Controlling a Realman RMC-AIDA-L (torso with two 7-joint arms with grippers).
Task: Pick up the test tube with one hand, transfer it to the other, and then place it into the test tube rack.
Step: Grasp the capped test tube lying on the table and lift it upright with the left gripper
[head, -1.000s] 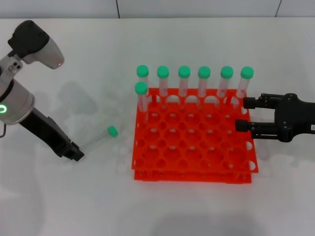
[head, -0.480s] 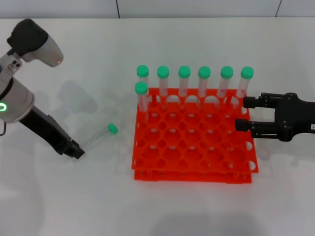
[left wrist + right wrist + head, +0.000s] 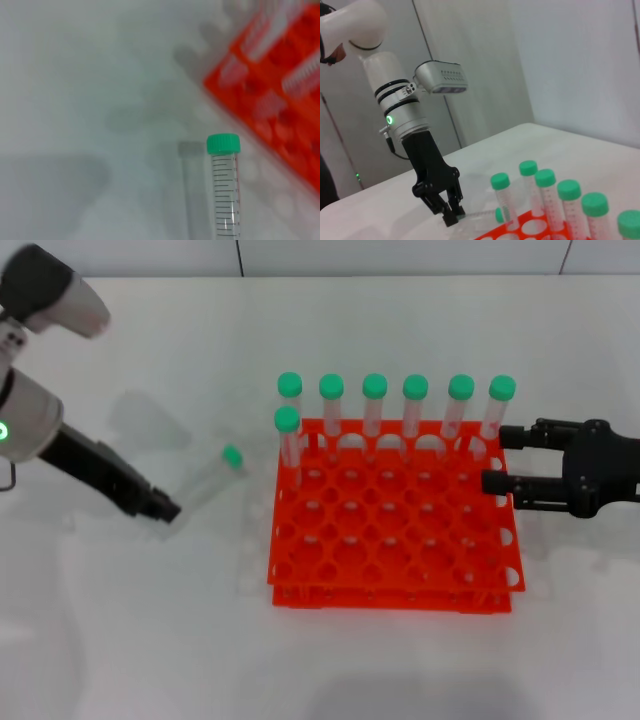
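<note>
The test tube (image 3: 207, 479), clear with a green cap, hangs tilted above the table left of the rack, its cap end pointing toward the rack. My left gripper (image 3: 165, 508) is shut on its lower end. In the left wrist view the test tube (image 3: 224, 190) stands off the table over its own shadow. The right wrist view shows the left gripper (image 3: 451, 214) holding it low beside the rack. The orange-red test tube rack (image 3: 395, 560) sits at the centre. My right gripper (image 3: 497, 458) hovers open at the rack's right edge, with nothing in it.
Several green-capped tubes (image 3: 416, 410) stand in the rack's back row, and one more (image 3: 288, 440) stands in the second row at the left. The white table (image 3: 150, 640) stretches around the rack, with a wall seam at the far edge.
My left gripper has risen and moved back with the test tube, which has left the table and tilted up. The right gripper has shifted slightly to the right.
</note>
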